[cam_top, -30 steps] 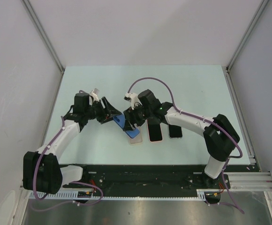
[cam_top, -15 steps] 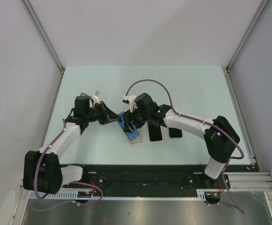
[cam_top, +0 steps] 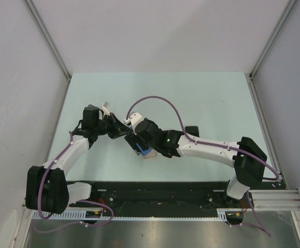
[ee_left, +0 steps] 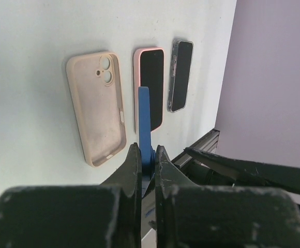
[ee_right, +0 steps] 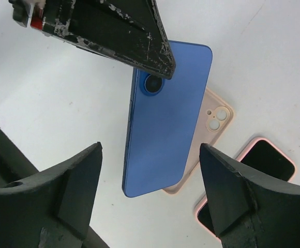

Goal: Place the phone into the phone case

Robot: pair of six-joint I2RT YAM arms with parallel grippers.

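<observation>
Right tool (ee_right: 150, 150) swung left, released; left tool (ee_left: 147, 152) clenches blue phone (ee_left: 144, 113) over empty beige case (ee_left: 95, 108).

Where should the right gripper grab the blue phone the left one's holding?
Take the blue phone across its long edges, on the half away from the lens, coming at its flat back. The left gripper pinches the lens end, leaving that half free, and the open right gripper faces the back.
</observation>
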